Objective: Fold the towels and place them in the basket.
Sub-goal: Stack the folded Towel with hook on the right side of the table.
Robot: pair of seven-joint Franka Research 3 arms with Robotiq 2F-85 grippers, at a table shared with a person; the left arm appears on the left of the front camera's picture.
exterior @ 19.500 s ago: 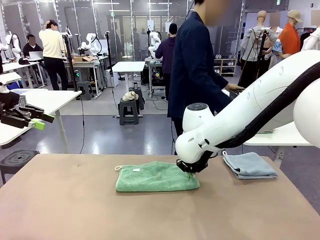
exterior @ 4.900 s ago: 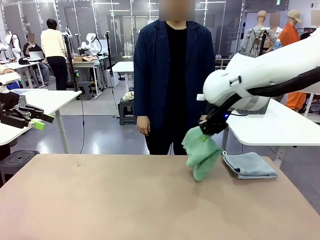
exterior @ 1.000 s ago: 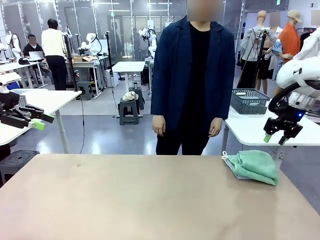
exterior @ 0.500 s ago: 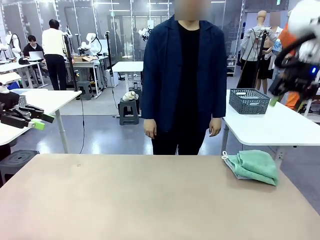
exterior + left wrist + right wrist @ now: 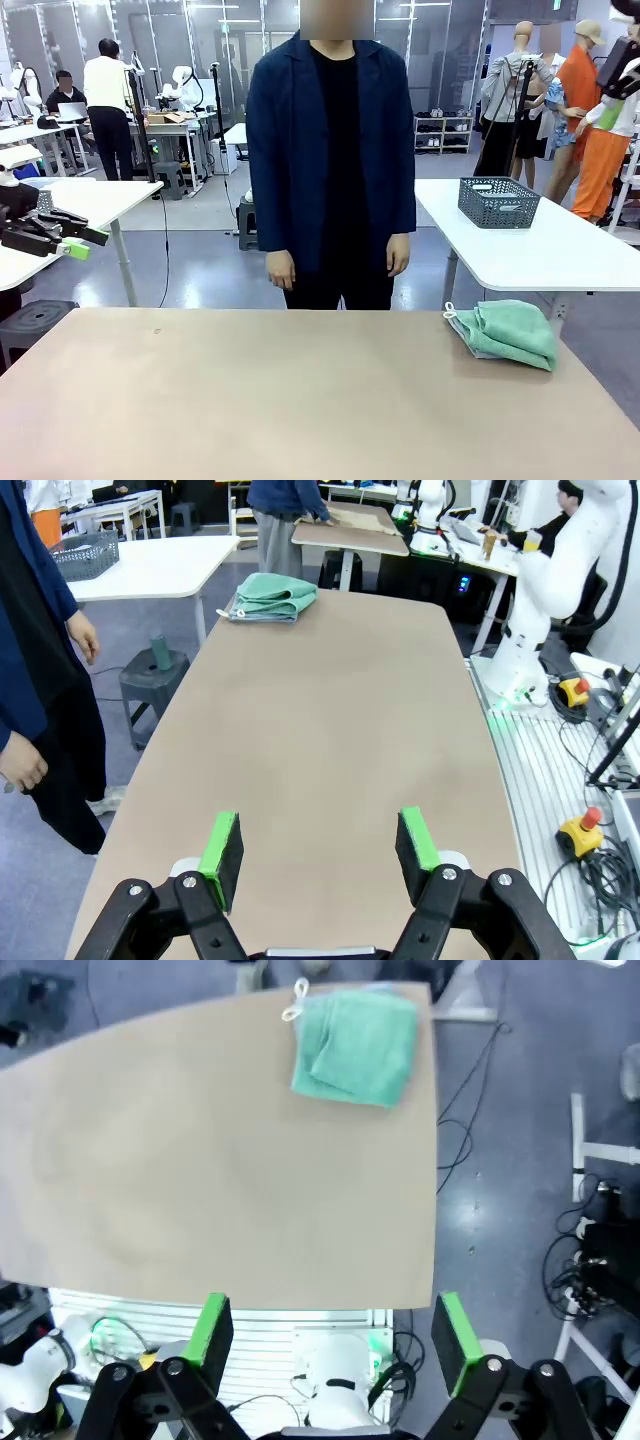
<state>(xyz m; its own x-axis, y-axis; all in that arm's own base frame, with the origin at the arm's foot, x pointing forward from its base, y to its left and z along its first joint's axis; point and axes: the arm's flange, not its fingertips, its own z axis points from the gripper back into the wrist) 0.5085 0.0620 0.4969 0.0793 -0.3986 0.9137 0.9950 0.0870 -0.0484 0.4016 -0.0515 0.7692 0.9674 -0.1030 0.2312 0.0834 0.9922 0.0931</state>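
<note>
The green towel [image 5: 510, 331] lies folded at the table's far right, on top of the light blue-grey towel [image 5: 466, 333], of which a thin edge shows. From the sides the green towel [image 5: 268, 594] [image 5: 358, 1044] looks the same. The dark grey basket [image 5: 498, 202] [image 5: 88, 555] stands on the white table behind. My right gripper [image 5: 612, 105] [image 5: 330, 1335] hangs high above the table's right end, open and holding nothing. My left gripper [image 5: 88, 243] [image 5: 318, 845] hovers off the table's left end, also open and holding nothing.
A person in a dark jacket [image 5: 330, 150] stands at the far edge, hands [image 5: 280, 270] hanging down. The brown table [image 5: 300, 400] is bare apart from the towels. A stool [image 5: 152, 675] stands on the floor beside it. My own base [image 5: 335, 1380] lies below the near edge.
My right gripper set the green towel on the blue-grey one, let go, then rose up and to the right. The person stepped to the left. The left arm kept still.
</note>
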